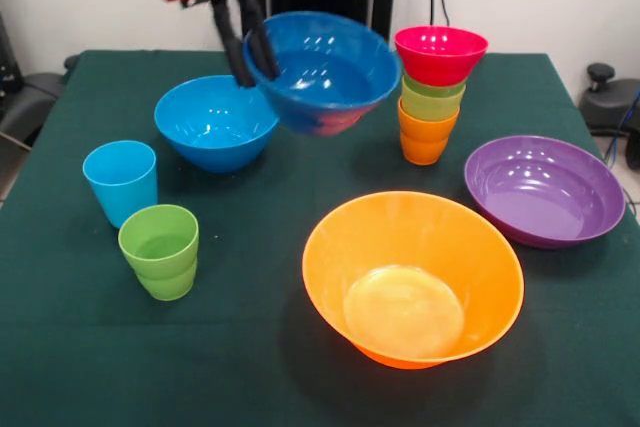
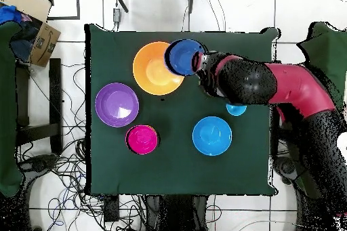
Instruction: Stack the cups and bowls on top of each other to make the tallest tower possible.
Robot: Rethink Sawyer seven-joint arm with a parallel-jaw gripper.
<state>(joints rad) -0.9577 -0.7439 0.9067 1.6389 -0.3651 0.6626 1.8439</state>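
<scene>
My gripper point(image 1: 253, 65) is shut on the rim of a blue bowl point(image 1: 325, 72), one finger inside and one outside. The bowl hangs tilted in the air above the front middle of the table. In the overhead view the held bowl point(image 2: 184, 57) overlaps the edge of the large orange bowl point(image 2: 156, 69), with the gripper point(image 2: 198, 62) at its rim. The tower point(image 1: 432, 97) stands to the right: an orange cup lowest, two green-yellow cups, and a red bowl point(image 2: 142, 139) on top. A second blue bowl point(image 1: 215, 122) sits on the table.
A light blue cup point(image 1: 121, 180) and a green stepped cup point(image 1: 160, 250) stand at the left. The large orange bowl point(image 1: 412, 279) is at the front centre. A purple bowl point(image 1: 545, 190) is at the right. A green cloth point(image 1: 90, 347) covers the table.
</scene>
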